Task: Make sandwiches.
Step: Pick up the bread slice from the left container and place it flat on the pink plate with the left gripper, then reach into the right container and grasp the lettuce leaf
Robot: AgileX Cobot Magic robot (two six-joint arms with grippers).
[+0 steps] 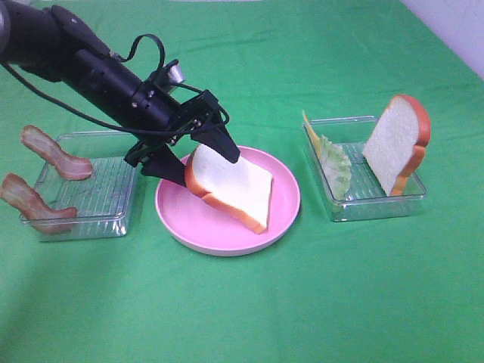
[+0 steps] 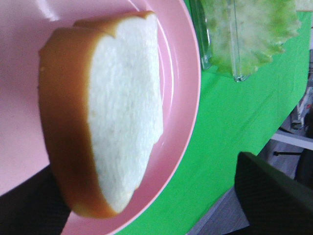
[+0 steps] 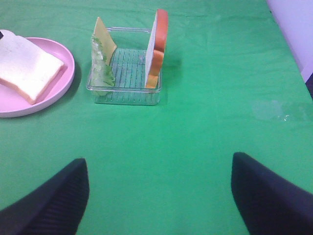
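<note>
**One slice plated, the fillings wait in their trays**

A white toy bread slice [image 1: 236, 189] with an orange-brown crust lies on the round pink plate [image 1: 286, 189] at the middle of the green cloth [image 1: 242, 302]. The left gripper [image 1: 206, 168] is stretched low over the plate's left side with its black jaws spread wide. They straddle the near end of the slice rather than pinching it. In the left wrist view one finger [image 2: 274, 196] stands well clear of the bread, and the other sits close under the crust; whether it touches cannot be told.

To the right of the plate, a clear right-hand tray [image 1: 378, 198] holds a second bread slice [image 1: 397, 144] standing upright against its far right end. A pale-green lettuce leaf [image 1: 336, 168] and a thin yellow cheese slice [image 1: 310, 130] stand at the end nearest the plate.

On the other side, two reddish-brown bacon strips [image 1: 54, 153] are propped on the rim of the clear left-hand tray [image 1: 98, 200], their ends hanging outside it.

The right gripper [image 3: 159, 159] hovers over bare cloth in front of the right-hand tray, jaws wide apart and nothing between them.
</note>
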